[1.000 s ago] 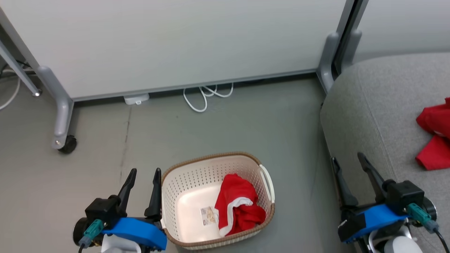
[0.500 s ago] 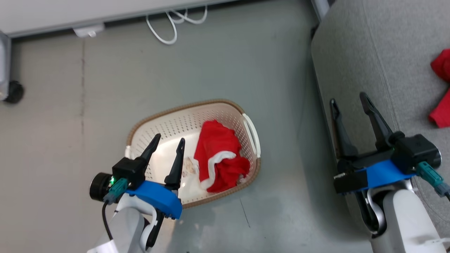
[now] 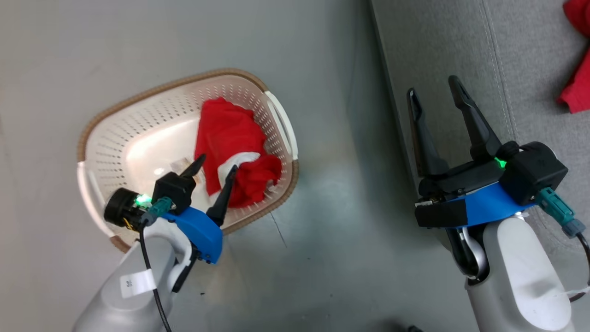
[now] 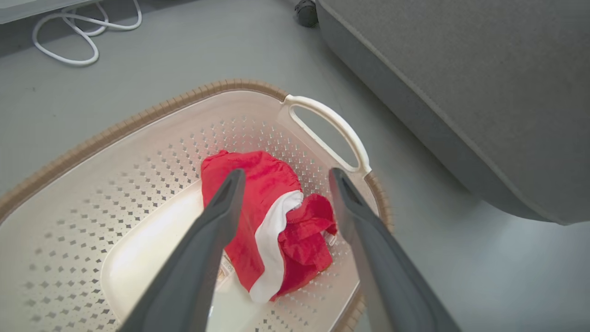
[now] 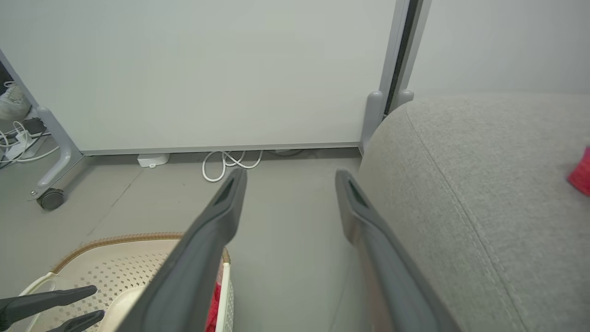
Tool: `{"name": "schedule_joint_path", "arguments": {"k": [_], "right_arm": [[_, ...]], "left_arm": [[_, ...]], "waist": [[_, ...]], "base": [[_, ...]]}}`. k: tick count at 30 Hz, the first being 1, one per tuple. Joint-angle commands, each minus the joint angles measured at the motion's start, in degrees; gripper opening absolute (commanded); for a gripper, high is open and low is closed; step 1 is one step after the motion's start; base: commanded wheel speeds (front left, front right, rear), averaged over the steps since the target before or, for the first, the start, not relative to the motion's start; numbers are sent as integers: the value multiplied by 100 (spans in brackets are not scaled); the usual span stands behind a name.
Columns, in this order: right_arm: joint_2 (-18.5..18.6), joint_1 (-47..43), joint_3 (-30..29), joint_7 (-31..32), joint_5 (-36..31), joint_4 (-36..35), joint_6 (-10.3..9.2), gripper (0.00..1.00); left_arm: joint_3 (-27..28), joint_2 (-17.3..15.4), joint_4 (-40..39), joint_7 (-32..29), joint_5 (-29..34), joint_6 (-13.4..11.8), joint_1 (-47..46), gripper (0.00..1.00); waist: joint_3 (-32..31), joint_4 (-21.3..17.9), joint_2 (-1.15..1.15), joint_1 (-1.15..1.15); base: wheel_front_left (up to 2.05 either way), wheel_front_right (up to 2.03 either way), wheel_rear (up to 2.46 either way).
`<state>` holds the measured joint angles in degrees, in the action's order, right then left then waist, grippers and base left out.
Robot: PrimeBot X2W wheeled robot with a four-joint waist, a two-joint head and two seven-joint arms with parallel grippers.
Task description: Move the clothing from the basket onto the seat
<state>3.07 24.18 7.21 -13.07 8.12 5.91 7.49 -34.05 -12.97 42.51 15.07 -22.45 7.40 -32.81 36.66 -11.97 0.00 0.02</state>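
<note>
A red garment with a white panel, the clothing (image 3: 226, 133), lies crumpled in the right half of the cream perforated basket (image 3: 152, 87) on the floor. My left gripper (image 3: 218, 163) hangs open over the basket, and its fingertips frame the clothing (image 4: 304, 240) from above without touching it. My right gripper (image 3: 433, 86) is open and holds nothing, hovering beside the left edge of the grey seat (image 3: 461, 46). A second red garment (image 3: 576, 87) lies on the seat at the far right. The right wrist view shows the basket rim (image 5: 115, 240) and the seat (image 5: 484, 184).
A white cable (image 4: 69, 27) coils on the grey floor beyond the basket. A pale panel wall (image 5: 207, 69) with a wheeled foot (image 5: 50, 198) stands behind, and a small white box (image 5: 152, 160) lies at its base. Bare floor separates basket and seat.
The head camera has tilted down and shifted. My left gripper has moved from beside the basket's left rim to over its inside, near the red garment. Both grippers stay open.
</note>
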Motion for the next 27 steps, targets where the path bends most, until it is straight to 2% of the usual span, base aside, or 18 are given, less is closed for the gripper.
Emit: {"name": "schedule_joint_path", "arguments": {"k": [1,9,15,23,27], "right_arm": [[-26,130,74,-62,4,25,1,100],[-26,238,338,-192,371,131,1,100],[-24,391,584,-217,689,82,1,100],[-26,309,699,-216,900,-108,1,100],[-26,228,668,-217,954,-159,1,100]], "left_arm": [[-127,-138,133,15,-70,12,-253,100],[-703,-507,654,16,-331,12,-631,100],[-806,-747,1102,-1,-534,5,-831,100],[-689,-897,1673,-85,-549,-341,-1173,100],[-678,-857,1839,-148,-579,-447,-1307,100]], "waist": [[450,-364,0,-2],[900,-785,0,-2],[1110,-1110,0,-2],[1397,-1389,0,-2],[1453,-1398,0,-2]], "base": [[0,0,0],[0,0,0],[0,0,0],[0,0,0],[0,0,0]]}}
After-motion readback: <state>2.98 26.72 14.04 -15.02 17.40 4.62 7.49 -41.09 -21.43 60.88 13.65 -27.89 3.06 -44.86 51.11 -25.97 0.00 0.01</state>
